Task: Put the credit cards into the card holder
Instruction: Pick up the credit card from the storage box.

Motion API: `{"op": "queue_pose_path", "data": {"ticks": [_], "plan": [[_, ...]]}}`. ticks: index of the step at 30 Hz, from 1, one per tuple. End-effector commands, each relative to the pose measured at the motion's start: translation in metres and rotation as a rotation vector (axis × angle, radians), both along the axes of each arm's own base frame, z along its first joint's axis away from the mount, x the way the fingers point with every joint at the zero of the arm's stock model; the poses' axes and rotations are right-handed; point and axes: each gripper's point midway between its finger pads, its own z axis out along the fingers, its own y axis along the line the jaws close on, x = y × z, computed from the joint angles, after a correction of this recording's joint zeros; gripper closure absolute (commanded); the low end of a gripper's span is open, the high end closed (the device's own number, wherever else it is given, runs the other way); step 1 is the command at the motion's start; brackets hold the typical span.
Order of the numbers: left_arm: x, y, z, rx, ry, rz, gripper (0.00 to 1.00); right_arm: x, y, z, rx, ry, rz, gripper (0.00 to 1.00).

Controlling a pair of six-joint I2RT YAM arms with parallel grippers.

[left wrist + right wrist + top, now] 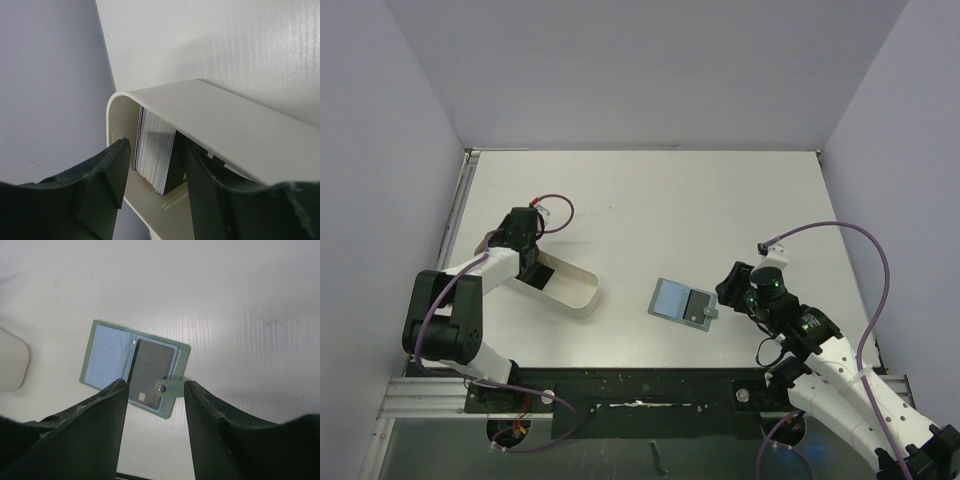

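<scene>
left tool (535,264) (152,142): spread open, dipped into the 10 o'clock end of the white tray (582,291) (225,115), jaws standing either side of the cards there.
stack of credit cards (155,156): on edge inside the tray between the left jaws; a thin gap shows at one jaw, and the other looks to touch.
right tool (731,286) (155,384): open, gripping nothing, hanging above the 3 o'clock edge of the card holder.
card holder (670,297) (107,352): unfolded flat on the tabletop (720,200), toward 5 o'clock from its middle, light blue inside facing up.
dark credit card (699,303) (152,365): lies on the holder's 3 o'clock half.
snap tab (167,388): lies over that card's edge.
tray to holder: apart, with the tray at the holder's 9 o'clock.
</scene>
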Motion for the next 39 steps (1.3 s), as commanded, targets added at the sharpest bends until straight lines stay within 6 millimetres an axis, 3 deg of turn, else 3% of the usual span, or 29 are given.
{"op": "queue_pose_path", "data": {"ticks": [1,5,9,21,29,34,39], "plan": [[0.021,0.004,0.021,0.018,-0.085,0.016,0.57,0.007,-0.002,0.017,0.003,-0.057,-0.016,0.52],[0.021,0.004,0.017,0.017,-0.067,0.016,0.62,0.007,-0.002,0.018,0.001,-0.058,-0.018,0.52],[0.021,0.003,0.015,0.010,-0.046,0.016,0.74,0.007,-0.002,0.018,0.001,-0.058,-0.020,0.52],[0.021,0.005,0.028,0.018,-0.055,0.039,0.76,0.008,-0.001,0.016,0.002,-0.055,-0.013,0.52],[0.018,0.000,0.026,-0.009,-0.019,0.035,0.99,0.007,0.001,0.015,0.012,-0.051,-0.010,0.52],[0.014,-0.018,0.035,-0.069,-0.005,0.025,1.00,0.006,0.002,0.017,0.020,-0.052,-0.005,0.52],[0.009,-0.047,0.055,-0.265,-0.060,-0.008,1.00,0.005,0.004,0.019,0.034,-0.048,-0.001,0.52]]}}
